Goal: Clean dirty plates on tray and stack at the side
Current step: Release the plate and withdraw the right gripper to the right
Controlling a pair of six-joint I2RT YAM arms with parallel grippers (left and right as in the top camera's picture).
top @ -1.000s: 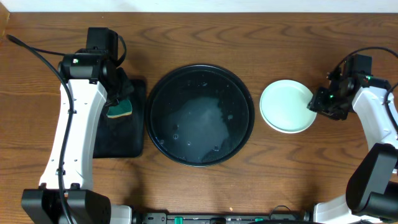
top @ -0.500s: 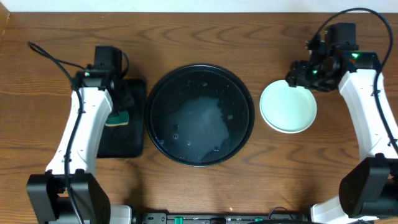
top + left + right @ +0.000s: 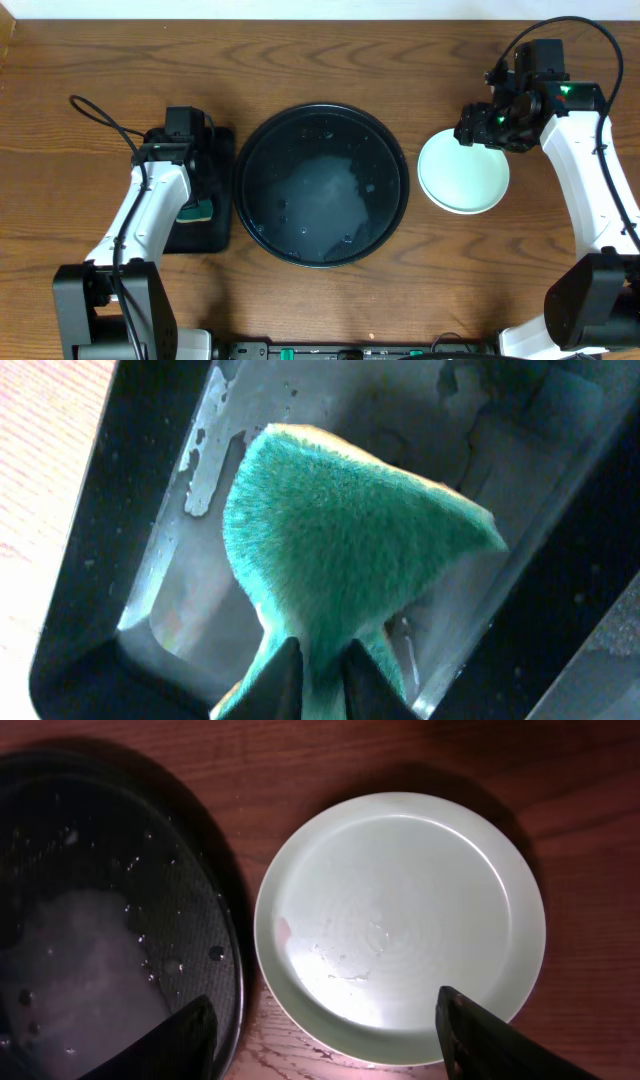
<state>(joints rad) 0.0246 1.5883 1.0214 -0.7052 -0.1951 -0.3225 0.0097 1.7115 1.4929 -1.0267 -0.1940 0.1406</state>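
The left end effector (image 3: 318,660) is pinched tight on a fuzzy green sponge (image 3: 350,530) over the small rectangular black tray (image 3: 222,170). The right end effector (image 3: 325,1000) hangs spread wide, gripping nothing, above the pale mint round plastic plates (image 3: 400,920) (stacked on the brown wooden tabletop (image 3: 400,60), just right of the wet, large round glossy black tray (image 3: 290,150)).

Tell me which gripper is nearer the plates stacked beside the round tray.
Right. The right gripper hangs open over the plates' far edge. The left gripper is across the round tray, over the rectangular tray, shut on the green sponge.
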